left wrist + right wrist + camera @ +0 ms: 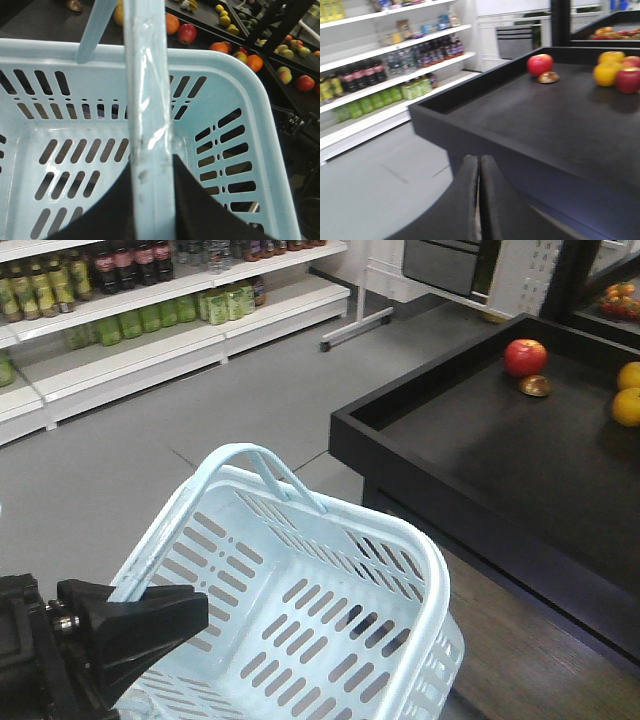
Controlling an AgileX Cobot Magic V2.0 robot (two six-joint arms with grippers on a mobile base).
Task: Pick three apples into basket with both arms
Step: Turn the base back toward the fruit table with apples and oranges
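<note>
Basket: hanging tilted beside black display table, its handle being clamped by left gripper
Right gripper: fingers pressing together, holding nothing
Red apple: sitting at table's far corner, near small brown onion-like item

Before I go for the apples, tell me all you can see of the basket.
The basket is pale blue-white plastic, rectangular with rounded corners, walls and bottom cut with rows of slots. Nothing lies in it. It has two hoop handles: the left tool is shut on one handle, which has clear plastic wrapped round it; the other handle stands up at the far side. In the front view it sits tilted beside the black display table.
</note>
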